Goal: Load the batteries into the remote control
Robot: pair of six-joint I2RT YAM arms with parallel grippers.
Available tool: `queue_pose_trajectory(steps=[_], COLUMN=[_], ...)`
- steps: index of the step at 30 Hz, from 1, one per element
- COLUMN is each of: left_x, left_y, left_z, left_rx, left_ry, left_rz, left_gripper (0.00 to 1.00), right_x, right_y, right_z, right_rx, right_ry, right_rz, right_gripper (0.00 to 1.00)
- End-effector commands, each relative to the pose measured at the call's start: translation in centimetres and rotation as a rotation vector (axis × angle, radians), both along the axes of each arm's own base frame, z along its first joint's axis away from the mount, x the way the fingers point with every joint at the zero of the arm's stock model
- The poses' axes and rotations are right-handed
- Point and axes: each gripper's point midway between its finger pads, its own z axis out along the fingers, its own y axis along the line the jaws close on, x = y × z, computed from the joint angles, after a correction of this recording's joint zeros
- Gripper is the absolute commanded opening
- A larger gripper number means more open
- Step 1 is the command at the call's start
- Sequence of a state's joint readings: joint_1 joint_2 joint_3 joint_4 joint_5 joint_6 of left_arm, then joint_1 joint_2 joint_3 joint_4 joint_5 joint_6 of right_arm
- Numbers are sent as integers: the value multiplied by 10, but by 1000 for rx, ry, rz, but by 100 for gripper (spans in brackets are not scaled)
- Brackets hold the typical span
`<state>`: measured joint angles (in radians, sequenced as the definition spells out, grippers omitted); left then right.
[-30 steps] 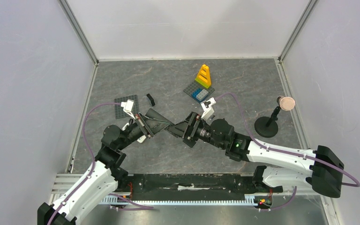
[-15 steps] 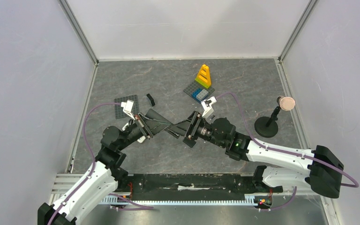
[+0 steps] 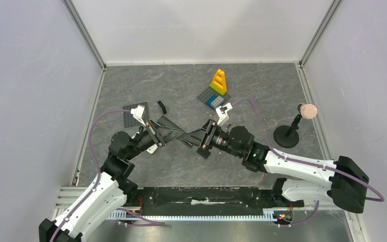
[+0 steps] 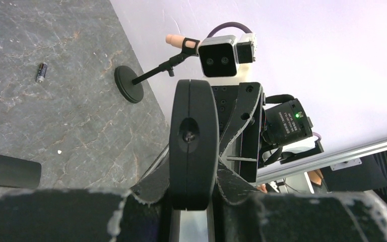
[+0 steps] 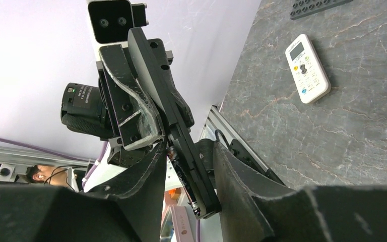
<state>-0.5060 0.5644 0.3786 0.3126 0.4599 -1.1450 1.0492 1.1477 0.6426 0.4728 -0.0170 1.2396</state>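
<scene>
The remote control [image 4: 193,126] is a slim black bar held in the air over the middle of the table. My left gripper [image 4: 193,196] is shut on its near end. From the opposite side my right gripper [image 5: 189,161] straddles the remote control [image 5: 181,136], one finger against its slotted face and the other against its back. A dark battery [image 5: 182,177] lies in the slot. Another battery [image 4: 41,72] lies loose on the table. In the top view both grippers, left [image 3: 174,132] and right [image 3: 189,138], meet at the centre.
A white remote with coloured buttons [image 5: 307,68] lies flat on the table. A black cover piece [image 4: 14,171] rests near the right arm. A microphone stand [image 3: 287,135] is at the right, a brick plate with yellow bricks [image 3: 214,93] at the back, and a grey studded plate [image 3: 131,116] at the left.
My right gripper's jaws have narrowed around the remote control. Both arms have shifted only slightly; the left gripper keeps its hold.
</scene>
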Motion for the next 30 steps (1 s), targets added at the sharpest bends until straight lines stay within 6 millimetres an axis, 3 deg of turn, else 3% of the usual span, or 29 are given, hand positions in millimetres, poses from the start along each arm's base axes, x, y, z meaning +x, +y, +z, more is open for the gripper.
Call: queue_pose_trajectory(steps=[1, 11, 18, 22, 25, 30], left_x=[1, 5, 4, 2, 1, -3], left_y=[3, 3, 2, 2, 2, 0], left_z=[44, 47, 41, 35, 32, 31], left_rx=[-94, -123, -106, -101, -101, -100], left_ry=[-21, 30, 23, 24, 18, -6], left_rz=[18, 26, 16, 11, 7, -15], left_gripper=[2, 2, 2, 2, 2, 2], right_x=[-1, -7, -9, -6, -3, 5], right_y=[4, 3, 1, -4, -11, -21], right_z=[-2, 1, 14, 24, 30, 31], right_rx=[-25, -6, 31, 55, 69, 72], right_ry=[-33, -50, -70, -83, -92, -85], right_rz=[26, 53, 61, 50, 33, 1], right_gripper=[38, 34, 61, 71, 75, 73])
